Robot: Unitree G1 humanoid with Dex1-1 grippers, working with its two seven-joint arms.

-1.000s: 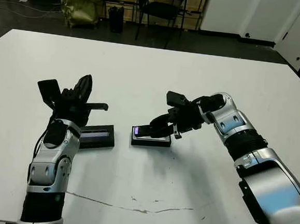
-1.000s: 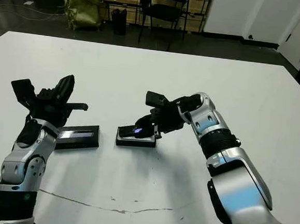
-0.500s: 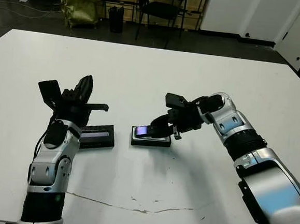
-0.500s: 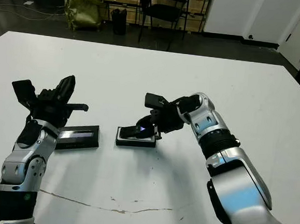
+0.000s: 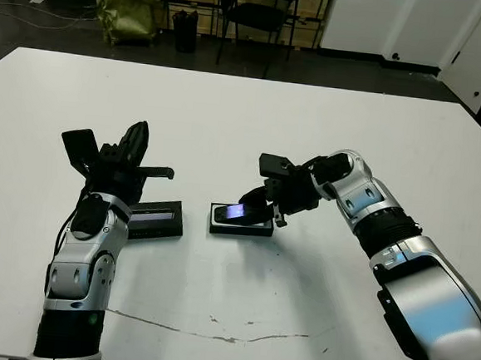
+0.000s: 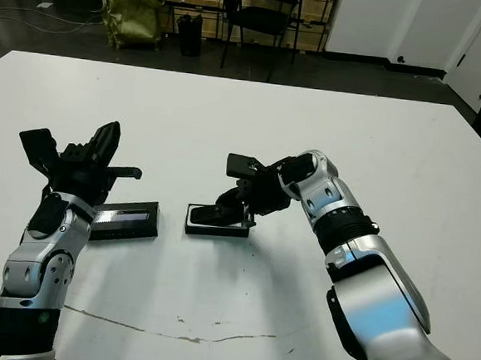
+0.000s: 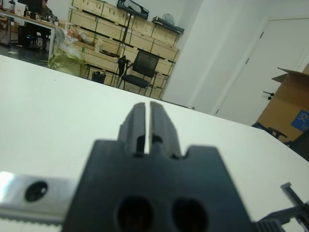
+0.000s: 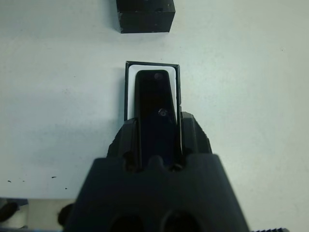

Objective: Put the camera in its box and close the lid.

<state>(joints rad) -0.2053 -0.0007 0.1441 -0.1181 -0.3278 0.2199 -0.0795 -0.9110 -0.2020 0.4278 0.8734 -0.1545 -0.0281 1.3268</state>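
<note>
- Nearest: left gripper (image 7: 143,126) raised off the table, fingers pressed together, holding nothing.
- Beside it: lid (image 5: 156,221) flat on the table, clear of any collision.
- Further out: right gripper (image 5: 265,209) clamped on camera (image 5: 240,212), tilted over box (image 5: 242,227); risk of catching the rim and tipping out if released skewed.

A matt white counter (image 5: 253,123), smooth but marked by a thin dark crack near its front edge, carries three black pieces. The camera (image 5: 242,213) is dark plastic with a glossy screen that catches pale violet light. The box (image 8: 128,87) is matt black outside with a smooth white lining. The lid (image 5: 156,221) is matt black, crossed by a shiny grey-blue strip. The right tool (image 8: 158,137) and left tool (image 7: 144,126) are dull black moulded plastic with ribbed edges; the forearms behind them wear brushed silver metal shells with a soft sheen.
</note>
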